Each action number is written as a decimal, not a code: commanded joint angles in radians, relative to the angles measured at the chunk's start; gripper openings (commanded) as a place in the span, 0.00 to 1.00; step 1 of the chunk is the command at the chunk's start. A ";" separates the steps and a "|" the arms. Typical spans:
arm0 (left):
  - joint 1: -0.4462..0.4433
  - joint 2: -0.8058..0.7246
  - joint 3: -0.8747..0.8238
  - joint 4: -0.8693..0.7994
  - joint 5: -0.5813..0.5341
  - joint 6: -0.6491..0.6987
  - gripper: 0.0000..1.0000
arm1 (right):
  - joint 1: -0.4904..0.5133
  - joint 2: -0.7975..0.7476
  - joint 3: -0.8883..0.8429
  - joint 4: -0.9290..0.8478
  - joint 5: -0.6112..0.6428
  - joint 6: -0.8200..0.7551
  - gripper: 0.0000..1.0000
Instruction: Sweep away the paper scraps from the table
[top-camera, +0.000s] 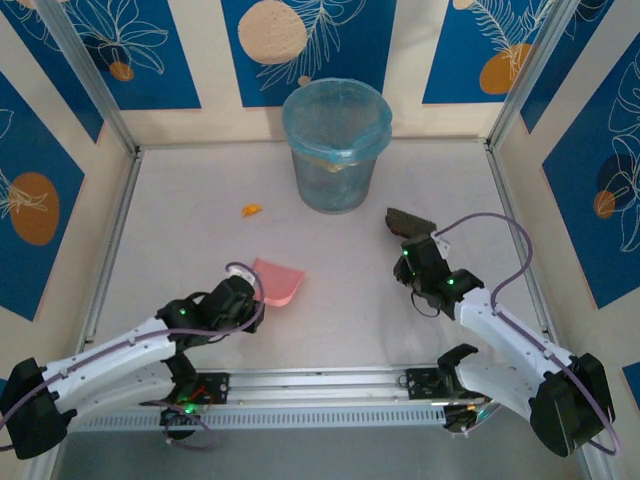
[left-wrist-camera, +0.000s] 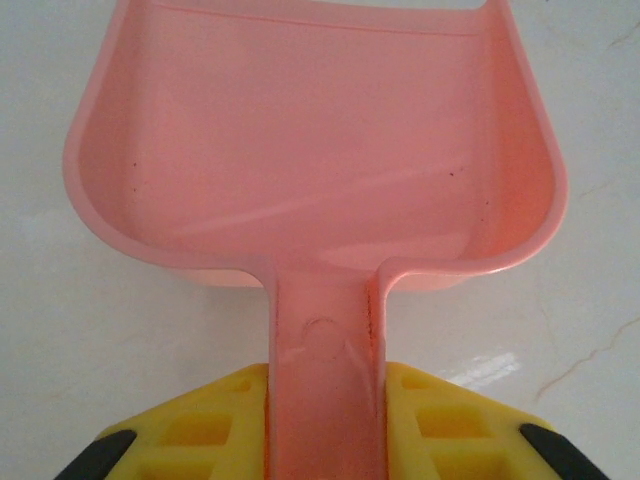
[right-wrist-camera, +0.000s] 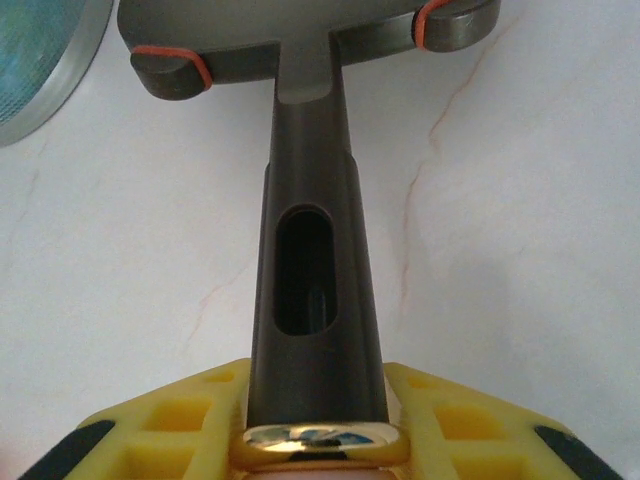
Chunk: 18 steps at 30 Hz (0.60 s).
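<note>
One orange paper scrap (top-camera: 251, 209) lies on the table (top-camera: 350, 320) left of the bin. My left gripper (top-camera: 246, 284) (left-wrist-camera: 325, 405) is shut on the handle of a pink dustpan (top-camera: 281, 282) (left-wrist-camera: 310, 150); the pan is empty and sits low over the table's left middle. To the right, my right gripper (top-camera: 417, 257) (right-wrist-camera: 318, 405) is shut on the dark handle of a brush (top-camera: 409, 222) (right-wrist-camera: 312, 250), whose head points toward the bin. The scrap lies a good way up and left of the dustpan's mouth.
A translucent blue bin (top-camera: 335, 145) (right-wrist-camera: 35, 60) with a liner stands at the back centre. Aluminium rails (top-camera: 110, 240) edge the table, with patterned walls behind them.
</note>
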 joint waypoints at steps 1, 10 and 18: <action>-0.005 -0.014 -0.029 0.008 -0.040 0.049 0.00 | 0.061 -0.004 0.102 -0.196 -0.103 0.119 0.00; -0.006 -0.022 -0.030 -0.030 -0.137 0.004 0.00 | 0.383 -0.202 0.123 -0.431 -0.185 0.204 0.00; -0.005 0.015 -0.008 -0.080 -0.203 -0.044 0.00 | 0.566 -0.141 0.258 -0.252 -0.214 0.144 0.00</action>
